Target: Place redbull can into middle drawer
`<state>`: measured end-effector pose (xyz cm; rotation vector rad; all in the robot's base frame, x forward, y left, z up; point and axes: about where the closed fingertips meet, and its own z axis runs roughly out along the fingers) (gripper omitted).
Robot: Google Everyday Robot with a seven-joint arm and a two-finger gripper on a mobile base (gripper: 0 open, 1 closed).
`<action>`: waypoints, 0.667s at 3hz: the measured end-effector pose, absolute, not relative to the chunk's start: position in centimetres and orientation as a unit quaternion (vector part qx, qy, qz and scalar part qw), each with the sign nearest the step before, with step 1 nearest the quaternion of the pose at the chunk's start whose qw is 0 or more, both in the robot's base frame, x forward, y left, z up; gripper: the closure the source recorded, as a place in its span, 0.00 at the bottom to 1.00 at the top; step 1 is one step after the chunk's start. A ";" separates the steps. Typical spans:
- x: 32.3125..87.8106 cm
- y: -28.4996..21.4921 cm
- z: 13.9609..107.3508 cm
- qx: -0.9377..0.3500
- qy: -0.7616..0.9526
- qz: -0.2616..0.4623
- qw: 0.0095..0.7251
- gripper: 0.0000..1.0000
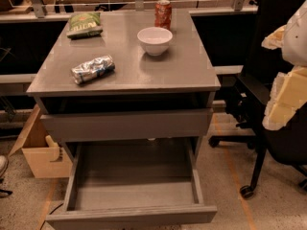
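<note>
Box [41, 157]: brown cardboard, on the floor left of the cabinet, partly behind its corner.
Bag [84, 24]: green snack bag, lying flat at the back left of the cabinet top.
Can [93, 69]: silver and blue, crinkled, lying on its side near the front left of the top, well apart from the bag and bowl, nothing touching it. It is above the drawer, not in it.
Top [187, 71]: flat grey surface of the cabinet, carrying the bag, can, bowl and soda can.
Upper drawer [127, 124]: plain grey front just below the top, with a dark gap above it.
Drawer [134, 190]: the middle one, pulled far out toward the camera, its grey floor bare.
Bowl [154, 40]: white, upright, middle of the top toward the back.
Soda can [163, 14]: red-orange, upright at the back edge, just behind the bowl.
Chair [283, 147]: black office chair on castors, right of the cabinet.
Gripper [283, 97]: white and yellow shape at the far right edge, in front of the chair, well apart from the can and drawer; it is wide open.
</note>
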<state>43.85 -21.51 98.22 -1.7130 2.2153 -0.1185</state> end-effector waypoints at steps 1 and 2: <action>43.9 -21.5 98.3 -0.602 0.779 -0.042 0.170 0.00; 45.7 -19.4 98.9 -0.629 0.754 -0.033 0.184 0.00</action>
